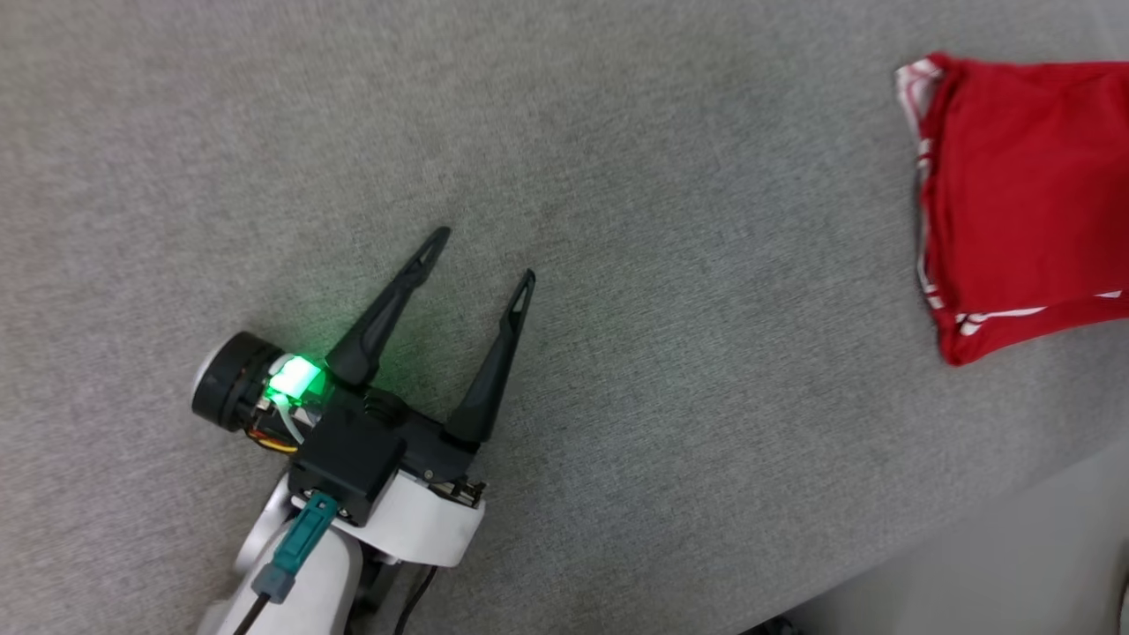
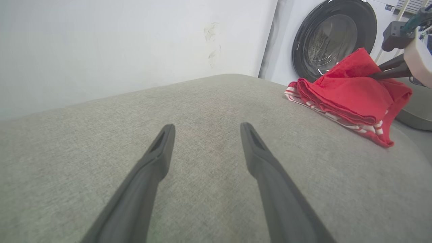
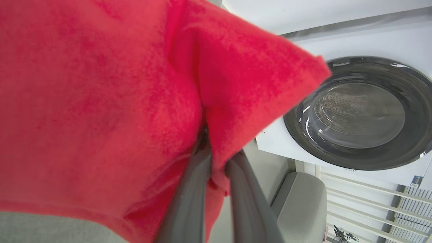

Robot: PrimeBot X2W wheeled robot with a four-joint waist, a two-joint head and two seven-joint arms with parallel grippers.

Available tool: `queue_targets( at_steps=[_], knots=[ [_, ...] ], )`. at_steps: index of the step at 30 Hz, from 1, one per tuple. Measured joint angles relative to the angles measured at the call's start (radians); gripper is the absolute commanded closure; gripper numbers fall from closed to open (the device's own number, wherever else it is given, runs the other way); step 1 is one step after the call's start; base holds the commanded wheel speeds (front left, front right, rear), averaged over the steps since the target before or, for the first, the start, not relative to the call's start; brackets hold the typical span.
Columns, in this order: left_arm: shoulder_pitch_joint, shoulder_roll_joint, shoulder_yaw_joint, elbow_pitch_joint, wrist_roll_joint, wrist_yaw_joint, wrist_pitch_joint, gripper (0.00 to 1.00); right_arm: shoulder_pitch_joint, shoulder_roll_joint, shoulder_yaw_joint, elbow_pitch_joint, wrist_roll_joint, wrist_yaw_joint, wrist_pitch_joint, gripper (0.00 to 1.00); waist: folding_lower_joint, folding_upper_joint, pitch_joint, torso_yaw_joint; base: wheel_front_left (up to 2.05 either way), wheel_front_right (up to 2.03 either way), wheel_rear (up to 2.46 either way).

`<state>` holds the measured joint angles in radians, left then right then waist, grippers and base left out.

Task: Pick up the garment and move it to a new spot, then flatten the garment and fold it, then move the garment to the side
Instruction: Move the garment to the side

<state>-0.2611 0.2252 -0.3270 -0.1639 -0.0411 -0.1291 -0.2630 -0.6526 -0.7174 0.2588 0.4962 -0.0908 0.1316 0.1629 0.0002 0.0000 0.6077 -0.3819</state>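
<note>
The garment [image 1: 1023, 194] is a folded red jersey with white-and-red striped trim, lying near the right edge of the grey surface. My left gripper [image 1: 485, 256] rests open over bare grey fabric, far to the left of it, with nothing between its fingers. In the left wrist view the garment [image 2: 347, 94] sits at the far right, one corner pulled up by my right gripper [image 2: 374, 76]. The right wrist view has my right gripper [image 3: 216, 158] shut on a pinched fold of the red garment [image 3: 101, 101], which hides the fingertips.
A grey upholstered surface [image 1: 617, 265] carries everything; its edge runs along the lower right, with pale floor [image 1: 1014, 564] beyond. A white washing machine with a dark round door [image 2: 334, 37] stands behind the garment. A white wall [image 2: 118, 44] rises past the surface's far side.
</note>
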Motion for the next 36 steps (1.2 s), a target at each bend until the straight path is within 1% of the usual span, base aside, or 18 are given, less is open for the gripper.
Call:
queue_targets(
  at_steps=[3, 6, 12, 13, 14, 17, 19, 23, 26, 29, 33, 36],
  knots=[
    [-0.008, 0.015, -0.003, -0.016, 0.005, 0.0, 0.0, 0.0, -0.026, 0.021, -0.033, 0.078, -0.034, 0.0, -0.054, 1.0, 0.0, 0.0, 0.036, 0.0, 0.0, 0.0, 0.0],
    [-0.009, 0.025, -0.007, -0.032, 0.011, 0.0, -0.001, 0.0, -0.065, 0.027, -0.078, 0.136, -0.071, 0.0, -0.099, 1.0, 0.0, 0.0, 0.058, 0.009, 0.0, 0.0, 0.0],
    [-0.013, 0.031, -0.006, -0.058, 0.01, 0.002, -0.004, 0.0, -0.093, 0.062, -0.154, 0.212, -0.123, 0.0, -0.136, 1.0, 0.0, 0.0, 0.08, 0.031, 0.0, 0.0, 0.0],
    [-0.014, 0.031, -0.006, -0.058, 0.009, 0.003, -0.004, 0.0, -0.096, 0.069, -0.166, 0.214, -0.136, 0.0, -0.148, 0.69, 0.0, 0.0, 0.081, 0.034, 0.0, 0.0, 0.0],
    [-0.014, 0.031, -0.006, -0.058, 0.007, 0.005, -0.004, 0.0, -0.102, 0.076, -0.181, 0.214, -0.148, 0.0, -0.16, 0.0, 0.0, 0.0, 0.08, 0.036, 0.0, 0.0, 0.0],
    [-0.015, 0.027, -0.005, -0.045, 0.001, 0.009, -0.004, 0.0, -0.108, 0.1, -0.215, 0.215, -0.172, 0.0, -0.176, 0.0, 0.0, 0.0, 0.064, 0.042, 0.0, 0.0, 0.0],
    [-0.016, 0.016, -0.003, -0.039, -0.008, 0.015, -0.002, 0.0, -0.107, 0.112, -0.219, 0.207, -0.197, 0.0, -0.185, 0.0, -0.0001, 0.0, 0.045, 0.046, 0.0, 0.0, 0.0],
    [-0.014, -0.012, 0.012, -0.026, -0.038, 0.025, -0.001, 0.0, -0.108, 0.135, -0.223, 0.159, -0.21, 0.0, -0.182, 0.0, -0.0001, 0.0, -0.01, 0.055, 0.0, 0.0, 0.0],
    [-0.008, -0.033, 0.041, -0.012, -0.059, 0.038, 0.0, 0.0, -0.107, 0.163, -0.263, 0.092, -0.157, 0.0, -0.198, 0.0, -0.0001, 0.0, -0.063, 0.064, 0.0, 0.0, 0.0],
    [0.013, -0.055, 0.097, -0.003, -0.08, 0.057, 0.0, 0.0, -0.087, 0.2, -0.289, 0.004, -0.106, 0.0, -0.223, 0.0, -0.0001, 0.0, -0.124, 0.077, 0.0, 0.0, 0.0],
    [0.058, -0.066, 0.163, 0.011, -0.085, 0.079, 0.0, 0.0, -0.004, 0.266, -0.31, -0.127, -0.035, -0.001, -0.235, 0.0, -0.0002, 0.0, -0.208, 0.098, 0.0, 0.0, 0.0],
    [0.085, -0.076, 0.217, 0.027, -0.1, 0.085, 0.0, 0.0, 0.08, 0.323, -0.302, -0.229, 0.035, 0.0, -0.239, 0.0, -0.0003, 0.0, -0.268, 0.117, 0.0, 0.0, 0.0]
  ],
)
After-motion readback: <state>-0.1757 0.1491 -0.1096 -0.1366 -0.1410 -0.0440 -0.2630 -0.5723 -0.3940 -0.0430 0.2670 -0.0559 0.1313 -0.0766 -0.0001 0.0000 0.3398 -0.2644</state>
